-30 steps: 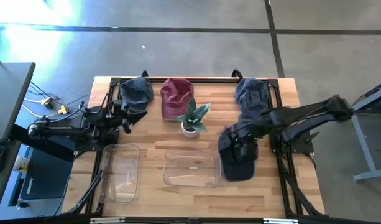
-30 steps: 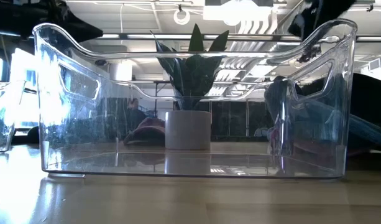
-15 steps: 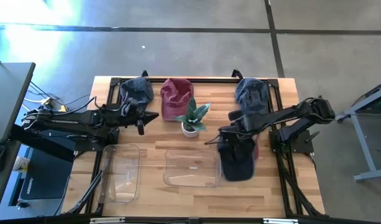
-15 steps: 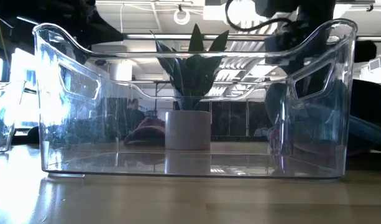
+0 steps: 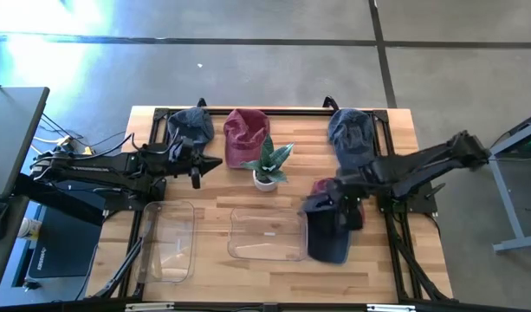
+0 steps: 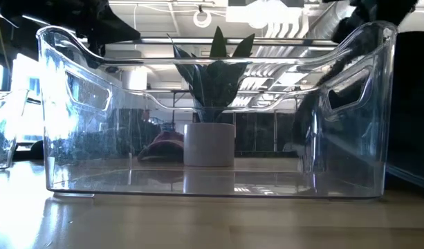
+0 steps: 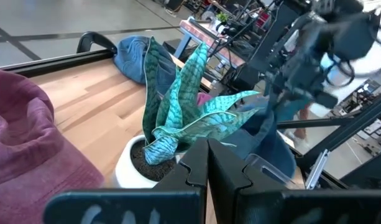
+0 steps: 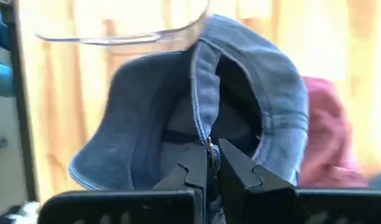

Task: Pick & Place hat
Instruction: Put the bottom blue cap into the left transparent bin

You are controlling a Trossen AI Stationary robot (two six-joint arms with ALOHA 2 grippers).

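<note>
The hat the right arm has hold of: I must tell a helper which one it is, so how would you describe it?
On the wooden table, look right of the potted plant, beside the middle clear bin. The dark blue hat hangs there, pinched at its rim by the right gripper. Unlike the red hat and the other blue hats, it is lifted.

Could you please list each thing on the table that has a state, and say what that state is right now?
Dark blue hat: gripped at its rim by the right tool, beside the middle bin.
Right tool: shut on the hat.
Left tool: shut, holding nothing, near the plant.
Middle clear bin: upright, empty.
Left clear bin: upright, empty.
Plant: upright.
</note>
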